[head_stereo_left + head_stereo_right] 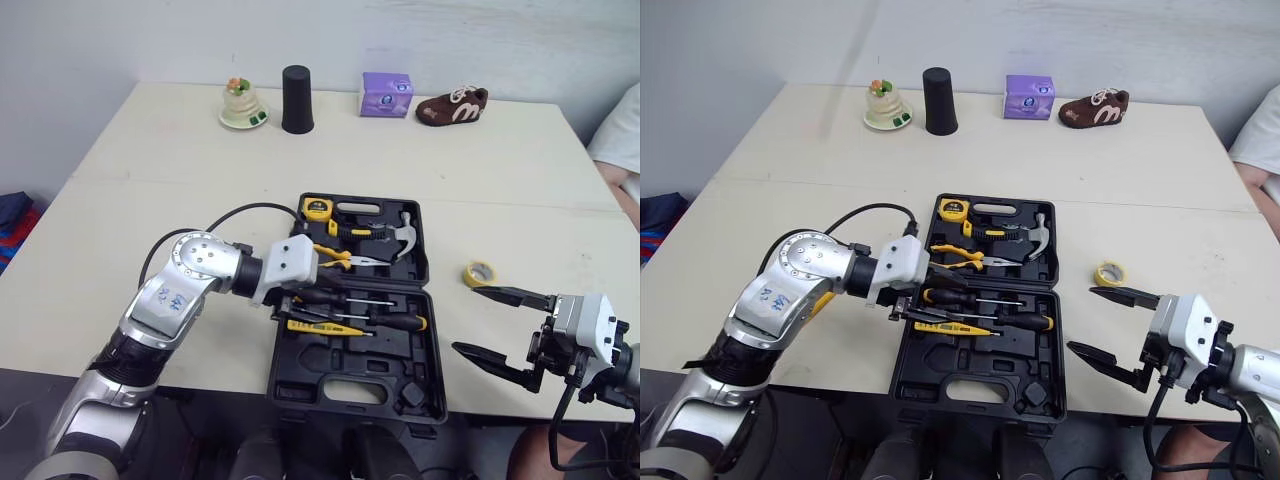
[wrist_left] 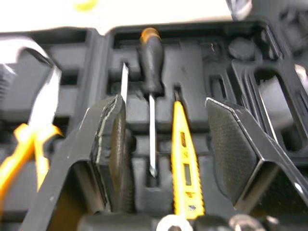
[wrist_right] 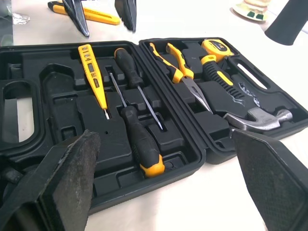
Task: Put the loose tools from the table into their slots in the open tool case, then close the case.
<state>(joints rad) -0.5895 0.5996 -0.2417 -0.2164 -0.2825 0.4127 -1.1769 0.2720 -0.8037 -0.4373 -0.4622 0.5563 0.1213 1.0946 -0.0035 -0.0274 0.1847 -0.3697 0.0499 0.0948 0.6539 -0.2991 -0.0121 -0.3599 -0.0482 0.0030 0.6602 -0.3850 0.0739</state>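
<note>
The black tool case (image 1: 352, 380) lies open near the table's front edge. It holds a tape measure (image 1: 317, 209), pliers (image 1: 345, 258), a hammer (image 1: 403, 235), screwdrivers (image 1: 365, 318) and a yellow tester (image 2: 184, 159). My left gripper (image 1: 297, 297) hovers open over the case's left side, above a screwdriver (image 2: 151, 72) and the tester, holding nothing. A yellow utility knife (image 3: 91, 14) lies on the table just left of the case. A yellow tape roll (image 1: 481, 273) sits to the right of the case. My right gripper (image 1: 467, 320) stands open and empty, just right of the case.
Along the table's far edge stand a small cake ornament (image 1: 243, 105), a black cup (image 1: 297, 99), a purple box (image 1: 386, 94) and a brown shoe (image 1: 452, 106). A person's white sleeve (image 1: 622, 130) shows at the right edge.
</note>
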